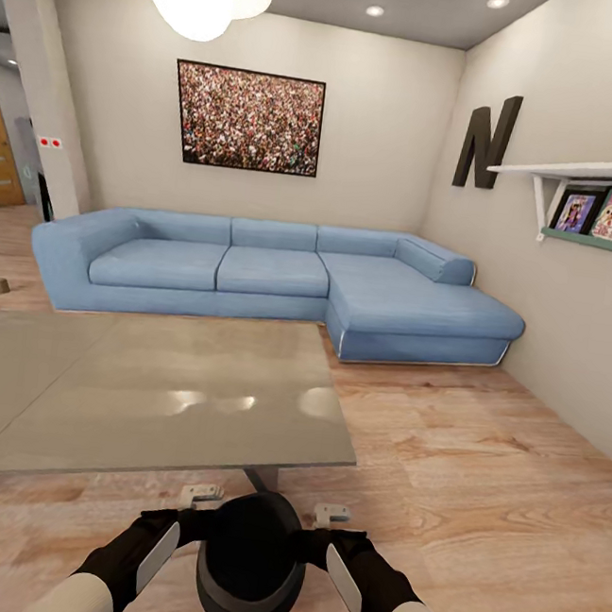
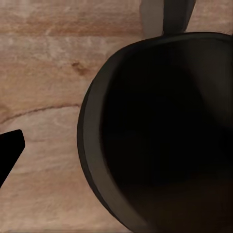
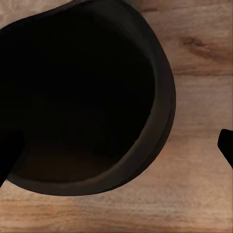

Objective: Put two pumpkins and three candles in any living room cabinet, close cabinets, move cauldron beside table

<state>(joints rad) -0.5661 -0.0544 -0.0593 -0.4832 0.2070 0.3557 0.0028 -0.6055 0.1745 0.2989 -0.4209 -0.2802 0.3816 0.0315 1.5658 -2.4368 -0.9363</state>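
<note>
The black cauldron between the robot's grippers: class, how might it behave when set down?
The cauldron looks rigid and thick-rimmed, so probably heavy. Its rounded belly may rock or tip on the wood floor. Smooth sides could slip.

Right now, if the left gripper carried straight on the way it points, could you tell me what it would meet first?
Most likely the wooden floor beside the cauldron. The left gripper sits at the cauldron's rim, and its wrist view looks down past the wall at floorboards. Depth is unclear.

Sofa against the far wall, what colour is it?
Light blue; the sofa shows best in the head view.
</note>
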